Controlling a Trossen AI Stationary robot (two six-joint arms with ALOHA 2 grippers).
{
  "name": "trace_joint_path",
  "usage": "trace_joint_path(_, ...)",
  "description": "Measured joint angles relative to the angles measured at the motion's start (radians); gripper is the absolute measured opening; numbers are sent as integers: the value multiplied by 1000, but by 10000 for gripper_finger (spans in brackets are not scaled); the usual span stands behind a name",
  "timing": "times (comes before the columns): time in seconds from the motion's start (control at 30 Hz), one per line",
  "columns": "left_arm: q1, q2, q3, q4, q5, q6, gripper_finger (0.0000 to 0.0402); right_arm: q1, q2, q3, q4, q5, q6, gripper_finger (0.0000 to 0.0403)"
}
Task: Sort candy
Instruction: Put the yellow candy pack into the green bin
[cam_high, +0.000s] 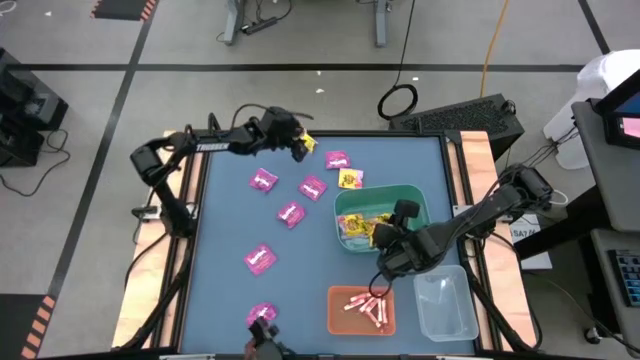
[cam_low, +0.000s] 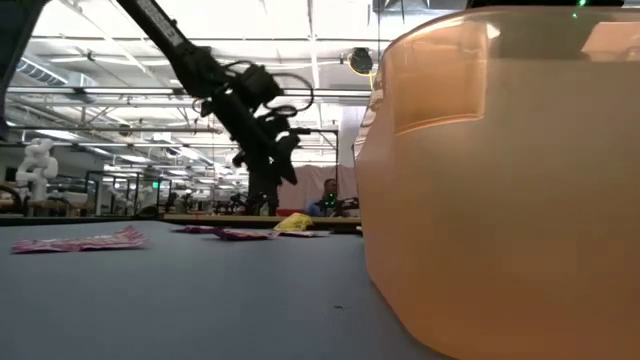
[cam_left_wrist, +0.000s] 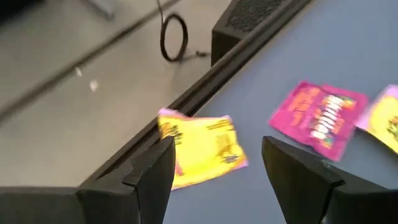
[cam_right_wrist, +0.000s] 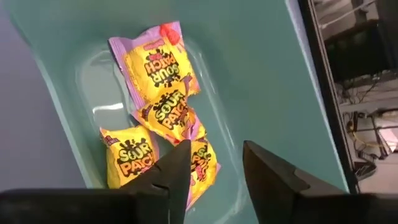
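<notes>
A yellow packet (cam_left_wrist: 202, 149) lies on the blue table by its far edge (cam_high: 307, 142). My left gripper (cam_left_wrist: 217, 152) hovers open over it, a finger on either side (cam_high: 298, 148). Several magenta packets (cam_high: 291, 214) and one more yellow packet (cam_high: 351, 179) lie scattered on the table. My right gripper (cam_right_wrist: 214, 162) stands open above the green bin (cam_high: 400, 195), where several yellow packets (cam_right_wrist: 155, 68) lie on the floor. In the low view the left arm (cam_low: 255, 120) hangs over the yellow packet (cam_low: 293, 222).
An orange bin (cam_high: 338, 322) with pink-white sticks (cam_high: 365, 308) stands near the front edge and fills the right of the low view (cam_low: 500, 180). A clear bin (cam_high: 445, 305) stands beside it on the right. The table's raised dark rim (cam_left_wrist: 205, 87) runs just behind the yellow packet.
</notes>
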Motion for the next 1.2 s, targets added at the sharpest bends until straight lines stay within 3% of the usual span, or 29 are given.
trace_joint_path(0.17,100,58,61,-63,123,-58,247,2,-55,0,6,47,-11,146)
trace_joint_path(0.3,146,110,92,-97,219,-57,272,2,-93,0,19,49,-10,148)
trace_joint_path(0.47,145,171,111,-89,239,-47,316,2,-105,0,54,49,-18,148)
trace_joint_path(0.6,136,199,126,-84,223,-28,328,2,-105,0,70,52,-36,148)
trace_joint_path(0.83,136,206,126,-101,232,24,305,0,-105,1,95,71,-65,148)
trace_joint_path(0.97,136,206,126,-109,310,46,282,4,-104,1,95,71,-41,148)
trace_joint_path(1.2,132,216,126,-110,256,50,249,10,-104,1,113,69,-25,148)
